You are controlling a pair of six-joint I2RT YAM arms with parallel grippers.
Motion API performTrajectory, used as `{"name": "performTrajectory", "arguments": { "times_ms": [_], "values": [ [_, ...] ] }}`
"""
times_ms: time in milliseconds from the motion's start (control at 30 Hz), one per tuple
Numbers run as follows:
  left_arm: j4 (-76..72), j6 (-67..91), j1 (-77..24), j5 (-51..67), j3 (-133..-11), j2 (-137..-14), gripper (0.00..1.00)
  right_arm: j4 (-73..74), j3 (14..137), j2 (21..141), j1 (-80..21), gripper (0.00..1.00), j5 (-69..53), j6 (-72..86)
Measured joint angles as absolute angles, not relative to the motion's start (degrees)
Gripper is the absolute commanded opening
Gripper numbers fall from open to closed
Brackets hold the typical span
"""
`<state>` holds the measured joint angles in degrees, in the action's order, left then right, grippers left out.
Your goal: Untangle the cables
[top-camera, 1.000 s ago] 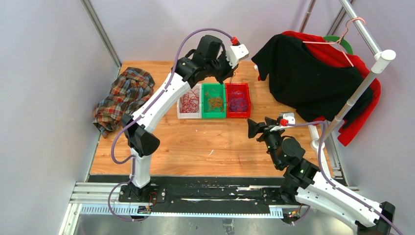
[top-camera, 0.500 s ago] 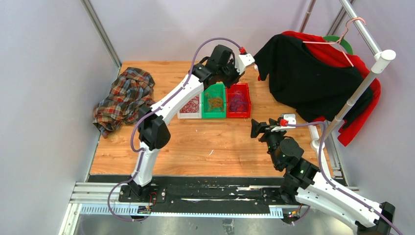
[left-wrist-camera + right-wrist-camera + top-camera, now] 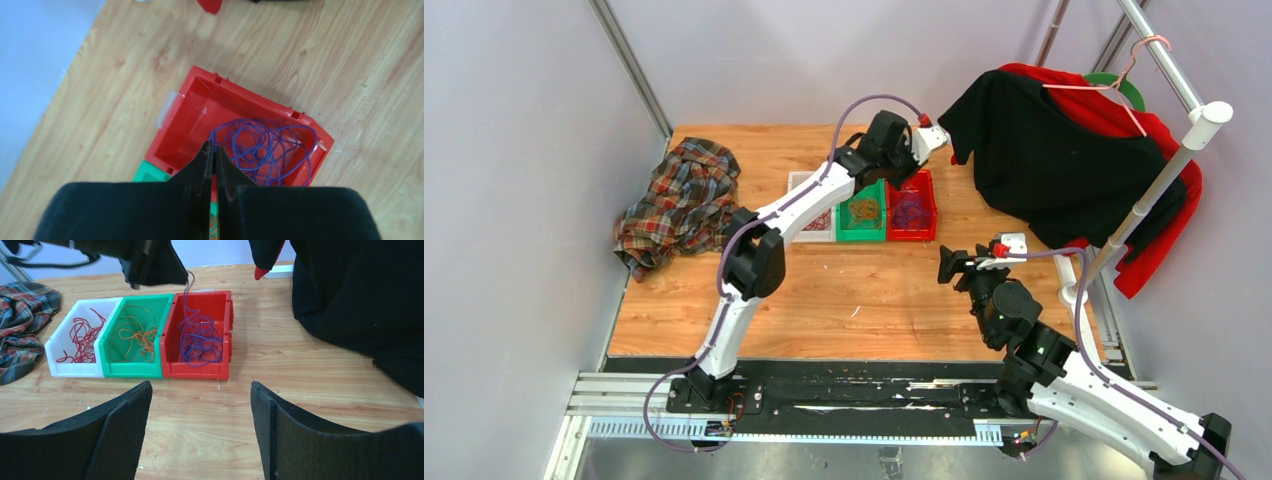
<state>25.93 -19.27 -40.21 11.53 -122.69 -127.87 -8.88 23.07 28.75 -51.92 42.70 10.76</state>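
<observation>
Table (image 3: 844, 300): wooden top, under both my grippers.
Garment (image 3: 1044, 160): black, hung on a rail, to the right of my left gripper.
Shirt (image 3: 679, 200): plaid, crumpled on the table, well to the left of both grippers.
Red bin (image 3: 200, 100): directly below my left gripper, ahead of my right one.
Green bin (image 3: 132, 371): touching the red bin's left side.
White bin (image 3: 75, 370): leftmost of the row, against the green bin.
Left gripper (image 3: 213, 150): above the red bin, jaws pinched together on one strand of purple cable.
Right gripper (image 3: 201, 390): high over the table, jaws wide apart, holding nothing.
Purple cable (image 3: 270, 145): looped in the red bin, one strand rising to my left gripper's tips.
Orange cable (image 3: 137, 337): tangled in the green bin.
Red cable (image 3: 82, 335): lying in the white bin.
</observation>
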Motion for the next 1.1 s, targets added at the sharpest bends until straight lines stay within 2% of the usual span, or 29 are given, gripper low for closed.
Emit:
{"name": "performTrajectory", "arguments": {
  "times_ms": [33,100,133,233,267,500,667,900,1100],
  "values": [
    [25.6,-19.2,-40.2,11.3,-122.7,-129.1,0.21,-8.9,23.1,28.9,-51.9,0.73,42.7,10.7],
    [25.6,-19.1,-40.3,10.8,-122.7,-131.3,0.55,-8.8,23.1,29.6,-51.8,0.75,42.7,10.7],
    [25.8,-19.2,-40.3,10.6,-122.7,-132.3,0.68,-8.7,23.1,30.3,-51.6,0.76,42.7,10.7],
    [27.9,-18.9,-40.6,10.0,-122.7,-133.7,0.94,-8.2,23.1,32.4,-51.2,0.76,42.6,10.7],
    [28.9,-19.0,-40.6,9.9,-122.7,-133.7,0.99,-8.1,23.1,33.2,-50.9,0.76,42.5,10.7],
    [36.7,-17.8,-39.3,10.8,-121.4,-125.7,0.98,-6.4,24.0,38.7,-47.2,0.77,40.3,11.3],
    [40.8,-14.5,-33.6,11.9,-113.8,-109.4,0.98,-4.0,24.2,40.9,-38.3,0.77,39.7,13.5],
    [35.9,-10.7,-14.3,15.1,-89.1,-83.2,0.98,-3.9,24.2,47.0,-27.9,0.77,43.6,13.9],
    [23.0,-9.4,1.0,16.6,-61.1,-73.9,0.98,-7.4,24.2,57.4,-22.7,0.77,49.6,12.1]
  ]
}}
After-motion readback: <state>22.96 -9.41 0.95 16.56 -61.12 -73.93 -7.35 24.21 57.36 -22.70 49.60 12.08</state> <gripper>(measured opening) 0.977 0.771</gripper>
